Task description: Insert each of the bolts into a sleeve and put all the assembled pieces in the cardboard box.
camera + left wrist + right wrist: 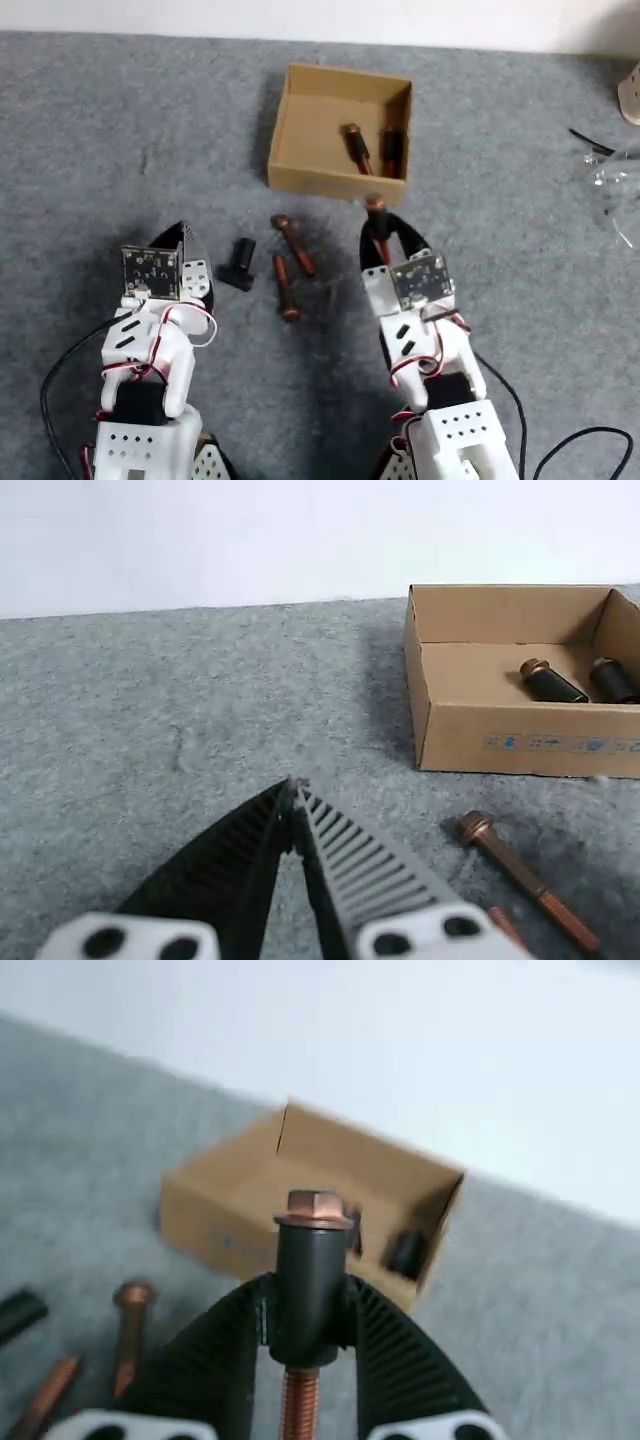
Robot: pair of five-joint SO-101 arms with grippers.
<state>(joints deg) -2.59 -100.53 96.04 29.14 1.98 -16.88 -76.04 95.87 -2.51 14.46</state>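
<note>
Grey mat (100, 150): two assembled pieces (355, 147) in cardboard box (330, 182); my right gripper (385, 235) clamps third sleeved bolt (308, 1270); left gripper (295, 800) clenched, empty; two bolts (293, 243), two sleeves (238, 265) loose.

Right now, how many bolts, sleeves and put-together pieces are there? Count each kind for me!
assembled pieces: 3 (two in the cardboard box, one held in the right gripper)
loose bolts: 2, on the table
loose sleeves: 2, on the table
Total: 7
</note>
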